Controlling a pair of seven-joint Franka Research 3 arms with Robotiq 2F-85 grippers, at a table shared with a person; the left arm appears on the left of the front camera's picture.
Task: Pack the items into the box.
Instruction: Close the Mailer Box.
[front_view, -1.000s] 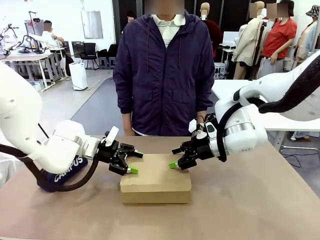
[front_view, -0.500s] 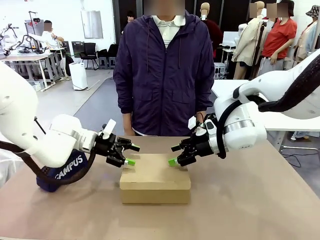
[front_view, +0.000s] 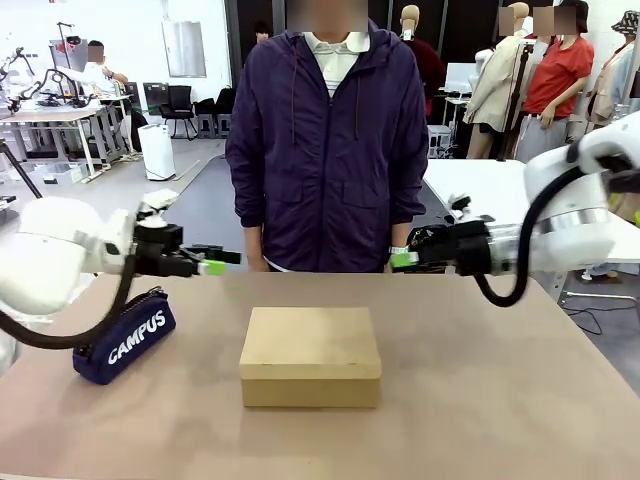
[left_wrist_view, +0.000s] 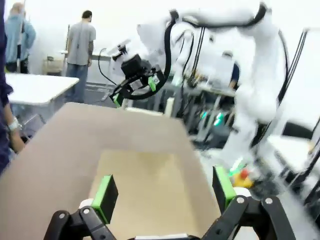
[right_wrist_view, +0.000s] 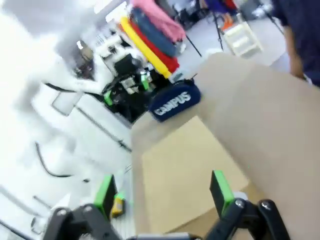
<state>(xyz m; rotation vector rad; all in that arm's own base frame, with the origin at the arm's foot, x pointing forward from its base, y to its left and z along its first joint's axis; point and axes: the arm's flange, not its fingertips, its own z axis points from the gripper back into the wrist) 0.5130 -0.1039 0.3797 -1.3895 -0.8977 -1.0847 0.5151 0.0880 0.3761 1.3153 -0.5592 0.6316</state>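
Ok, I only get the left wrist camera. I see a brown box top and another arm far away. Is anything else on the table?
Observer: Yes. A navy pencil case marked CAMPUS lies on the table, to the left of the box.
Operator: Is the box open?
Observer: No. From the front its lid lies flat and shut.
Operator: Where's my gripper?
Observer: The left gripper hangs open in the air above the table, to the left of the box. It is level with the open right gripper opposite.
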